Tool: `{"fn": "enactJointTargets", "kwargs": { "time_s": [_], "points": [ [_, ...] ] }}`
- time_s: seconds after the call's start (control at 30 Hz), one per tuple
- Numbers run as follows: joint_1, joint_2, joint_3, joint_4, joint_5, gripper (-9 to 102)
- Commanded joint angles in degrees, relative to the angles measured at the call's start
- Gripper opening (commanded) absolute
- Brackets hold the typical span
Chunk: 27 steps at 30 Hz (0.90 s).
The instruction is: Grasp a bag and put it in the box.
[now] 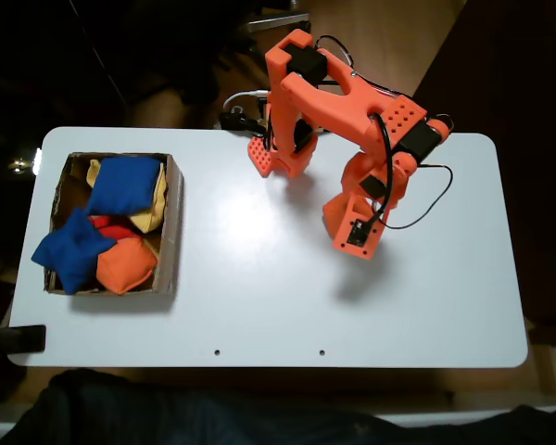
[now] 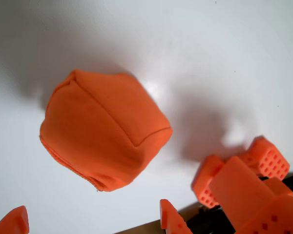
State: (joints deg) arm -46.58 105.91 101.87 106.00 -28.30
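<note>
Progress is partial. Several beanbags are already lying in the cardboard box [image 1: 174, 222]: two blue beanbags [image 1: 122, 184], a yellow beanbag [image 1: 151, 215] and an orange beanbag [image 1: 125, 265], with a red patch showing between them. One orange bag [image 2: 103, 128] is lying on the white table [image 1: 259, 297], ahead of the gripper [image 2: 93, 222] and apart from both fingertips [image 2: 13, 220]. The jaws are standing spread and are holding nothing. The grasp, the carry and the release into the box are all outstanding.

Visibility limits: in the fixed view the arm [image 1: 352, 111] is covering part of the bag, but the bag can be seen well to the right of the box. In the wrist view the frame edge is cutting off everything but the fingertips.
</note>
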Motion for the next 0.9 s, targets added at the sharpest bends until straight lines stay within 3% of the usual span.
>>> {"fn": "enactJointTargets", "kwargs": {
  "time_s": [0.0, 0.27, 0.87],
  "points": [
    [-0.35, 0.53, 0.09, 0.09, -1.23, 54],
    [-0.35, 0.88, 0.35, 1.14, -6.94, 54],
    [0.35, 6.42, 4.66, 1.14, -19.25, 66]
  ]
}}
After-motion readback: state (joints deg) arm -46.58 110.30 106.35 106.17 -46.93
